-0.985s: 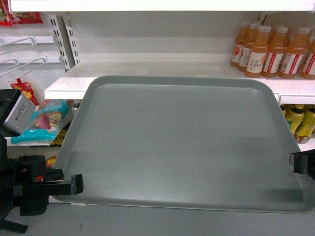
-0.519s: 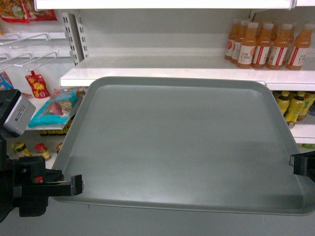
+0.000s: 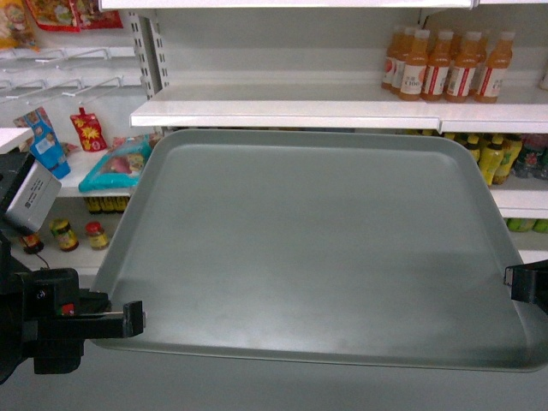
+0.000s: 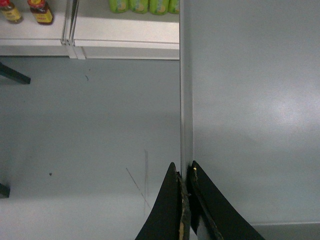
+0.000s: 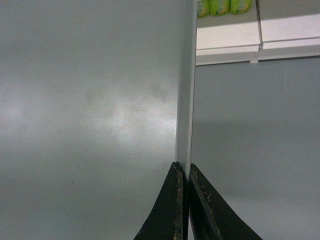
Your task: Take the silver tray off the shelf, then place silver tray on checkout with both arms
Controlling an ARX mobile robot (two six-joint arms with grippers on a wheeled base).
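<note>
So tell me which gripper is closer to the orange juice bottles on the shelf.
Right. The right gripper clamps the silver tray's right rim, below the orange juice bottles at upper right. The left gripper clamps the opposite rim, far across.

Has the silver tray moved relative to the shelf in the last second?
Yes. In the head view the silver tray has pulled back from the shelf: its far rim overlapped the board earlier and now sits below the front lip.

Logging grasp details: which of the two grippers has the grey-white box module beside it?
The left gripper, clamping the silver tray at its near-left rim; the grey-white box sits just above its arm. The right gripper, on the right rim, shows none.
</note>
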